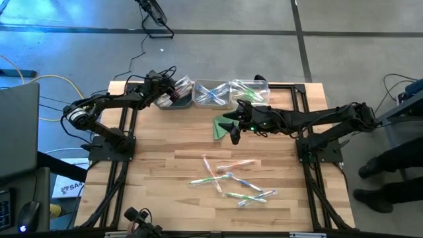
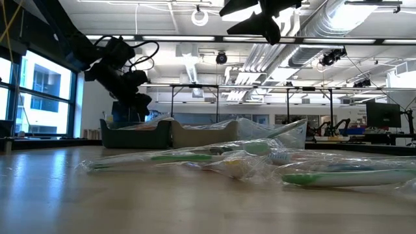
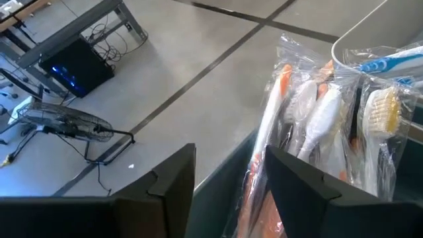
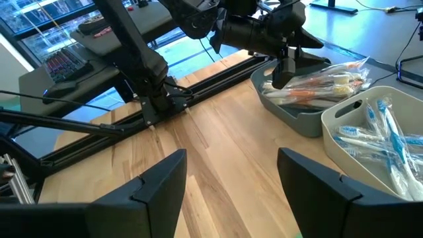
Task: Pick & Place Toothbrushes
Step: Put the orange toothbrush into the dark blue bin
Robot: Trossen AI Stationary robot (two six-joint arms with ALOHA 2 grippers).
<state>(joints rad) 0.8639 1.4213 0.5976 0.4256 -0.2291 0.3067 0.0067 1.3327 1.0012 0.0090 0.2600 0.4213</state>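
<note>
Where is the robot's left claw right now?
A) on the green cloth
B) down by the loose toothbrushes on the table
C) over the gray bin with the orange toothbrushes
C: the left claw hangs over the gray bin holding bagged orange toothbrushes.

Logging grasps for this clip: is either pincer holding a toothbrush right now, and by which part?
Neither holds anything. The left pincer hangs open over the grey bin of orange toothbrushes; the right pincer is open and empty above the table.

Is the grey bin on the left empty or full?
Partly full: the grey bin holds several bagged orange toothbrushes, below the left gripper.
</note>
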